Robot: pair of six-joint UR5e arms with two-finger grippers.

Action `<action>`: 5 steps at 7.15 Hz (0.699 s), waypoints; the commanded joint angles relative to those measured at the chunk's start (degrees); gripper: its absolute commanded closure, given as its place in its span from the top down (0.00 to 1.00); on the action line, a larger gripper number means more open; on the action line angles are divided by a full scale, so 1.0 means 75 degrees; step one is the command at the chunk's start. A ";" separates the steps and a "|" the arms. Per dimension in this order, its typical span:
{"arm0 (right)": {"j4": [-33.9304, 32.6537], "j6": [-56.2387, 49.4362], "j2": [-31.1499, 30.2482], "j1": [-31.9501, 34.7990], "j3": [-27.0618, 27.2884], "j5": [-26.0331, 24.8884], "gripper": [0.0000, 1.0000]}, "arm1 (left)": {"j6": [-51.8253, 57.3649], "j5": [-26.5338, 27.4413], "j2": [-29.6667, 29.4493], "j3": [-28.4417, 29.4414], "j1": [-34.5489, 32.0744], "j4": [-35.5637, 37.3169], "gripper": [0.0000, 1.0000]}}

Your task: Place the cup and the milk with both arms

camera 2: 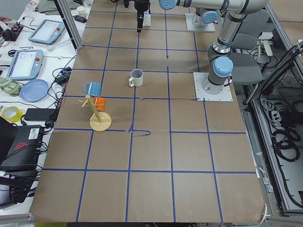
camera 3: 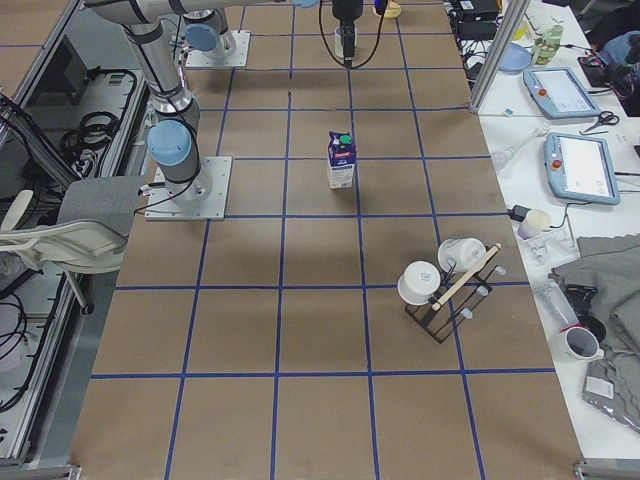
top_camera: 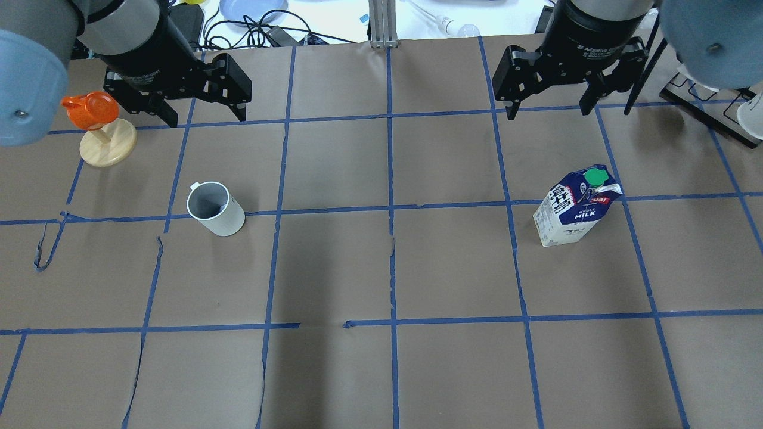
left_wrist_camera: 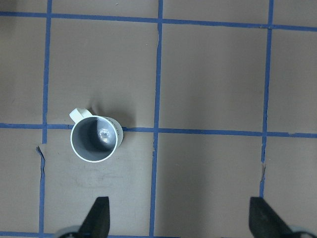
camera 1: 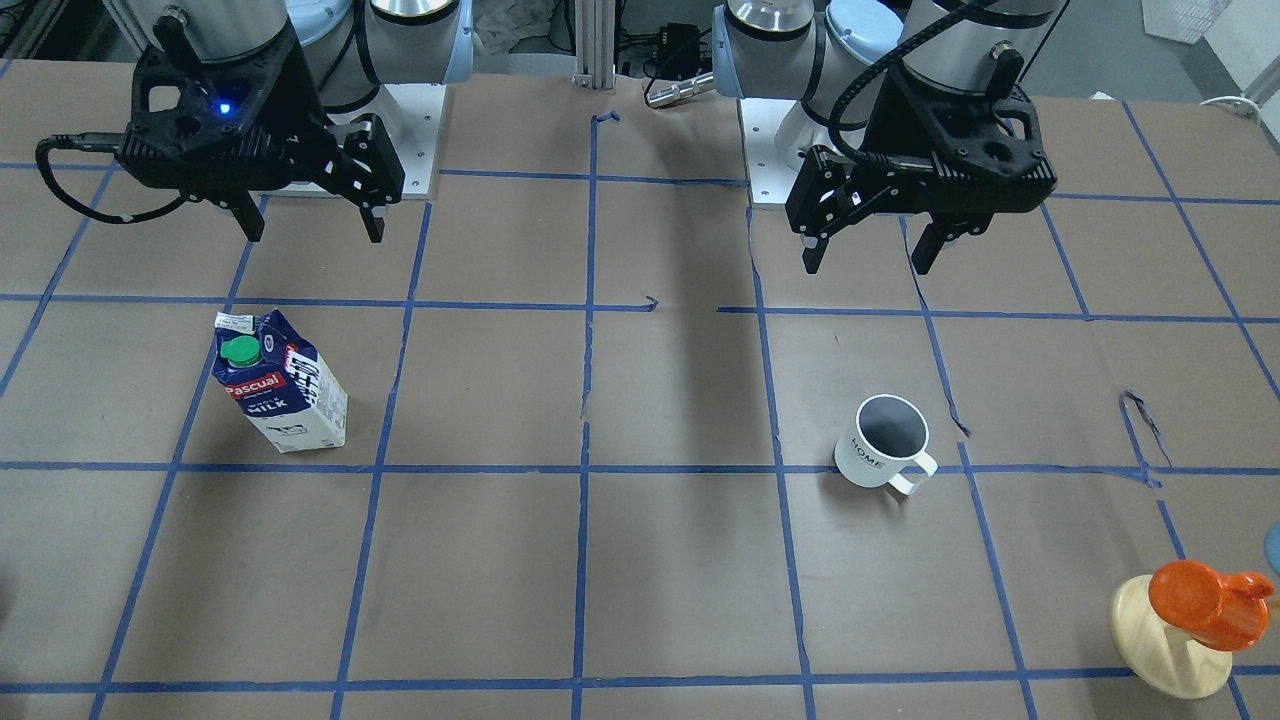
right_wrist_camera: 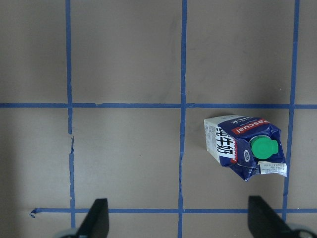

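The white cup stands upright on the brown table, left of centre in the overhead view; it also shows in the front view and the left wrist view. The milk carton stands upright on the right; it shows in the front view and the right wrist view. My left gripper is open and empty, high above the table beyond the cup. My right gripper is open and empty, high beyond the milk.
An orange cup hangs on a round wooden stand at the far left, well away from my left gripper. Blue tape lines grid the table. A rack with white mugs stands at the right end.
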 commanded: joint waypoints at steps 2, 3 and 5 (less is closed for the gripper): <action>-0.0017 -0.0005 0.0000 0.0018 0.0002 0.0016 1.00 | 0.0028 0.0026 -0.0004 -0.0005 -0.0002 0.0008 1.00; -0.0017 -0.0017 0.0000 0.0018 0.0002 0.0016 1.00 | 0.0028 0.0026 -0.0004 -0.0005 0.0010 -0.0015 1.00; -0.0017 -0.0017 0.0000 0.0018 0.0002 0.0016 1.00 | 0.0028 0.0037 0.0019 -0.0016 -0.0002 -0.0085 1.00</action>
